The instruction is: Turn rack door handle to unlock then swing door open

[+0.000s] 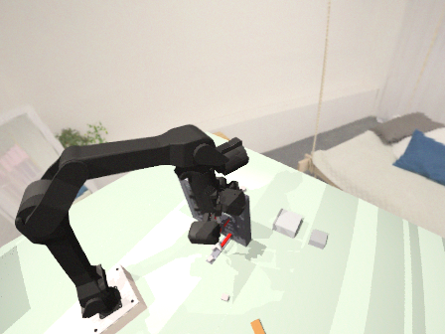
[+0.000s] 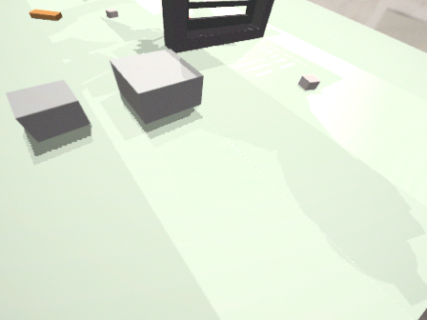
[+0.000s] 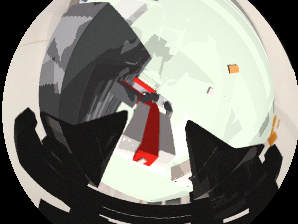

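My jaws stand partway open w/ nothing gripped. The red-and-grey handle lies between the fingertips, at the front of the rack, prob. so they can clear it both sides. Can't tell door angle; I'd back straight off w/o nudging it.

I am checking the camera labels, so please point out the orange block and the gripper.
orange block (image 1: 257, 326) (image 2: 46, 15) (image 3: 233, 69): top, exterior, wrist; its upper face.
gripper (image 3: 157, 119): wrist; midway between fingertips.
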### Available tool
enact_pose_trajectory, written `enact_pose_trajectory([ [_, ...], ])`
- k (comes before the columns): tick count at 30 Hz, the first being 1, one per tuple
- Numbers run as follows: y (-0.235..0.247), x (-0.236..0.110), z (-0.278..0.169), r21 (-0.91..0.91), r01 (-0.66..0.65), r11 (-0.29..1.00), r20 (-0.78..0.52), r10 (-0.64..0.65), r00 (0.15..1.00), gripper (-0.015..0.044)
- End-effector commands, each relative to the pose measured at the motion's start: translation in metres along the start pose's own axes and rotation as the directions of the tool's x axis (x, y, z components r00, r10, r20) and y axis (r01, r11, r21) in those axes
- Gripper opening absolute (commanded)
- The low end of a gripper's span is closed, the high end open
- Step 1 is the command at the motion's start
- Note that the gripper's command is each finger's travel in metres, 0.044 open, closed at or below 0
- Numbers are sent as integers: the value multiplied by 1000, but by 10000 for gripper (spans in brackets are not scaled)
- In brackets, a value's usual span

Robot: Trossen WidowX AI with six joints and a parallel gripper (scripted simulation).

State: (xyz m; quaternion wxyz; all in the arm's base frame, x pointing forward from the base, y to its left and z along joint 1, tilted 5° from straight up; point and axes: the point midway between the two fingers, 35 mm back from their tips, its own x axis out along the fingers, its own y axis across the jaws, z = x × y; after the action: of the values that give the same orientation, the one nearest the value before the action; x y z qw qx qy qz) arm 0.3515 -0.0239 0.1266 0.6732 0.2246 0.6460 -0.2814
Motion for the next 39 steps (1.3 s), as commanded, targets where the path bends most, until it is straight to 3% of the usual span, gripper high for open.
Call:
enact_pose_trajectory([
  [1,5,1,-4,-261,-10,965,-7,8,1000,292],
  [10,5,1,-4,-652,-11,758,-7,8,1000,292],
  [21,6,1,-4,-951,-9,310,-7,8,1000,292],
  [30,6,1,-4,-991,-6,-130,-7,8,1000,292],
  [39,6,1,-4,-838,-2,-545,-7,8,1000,292],
])
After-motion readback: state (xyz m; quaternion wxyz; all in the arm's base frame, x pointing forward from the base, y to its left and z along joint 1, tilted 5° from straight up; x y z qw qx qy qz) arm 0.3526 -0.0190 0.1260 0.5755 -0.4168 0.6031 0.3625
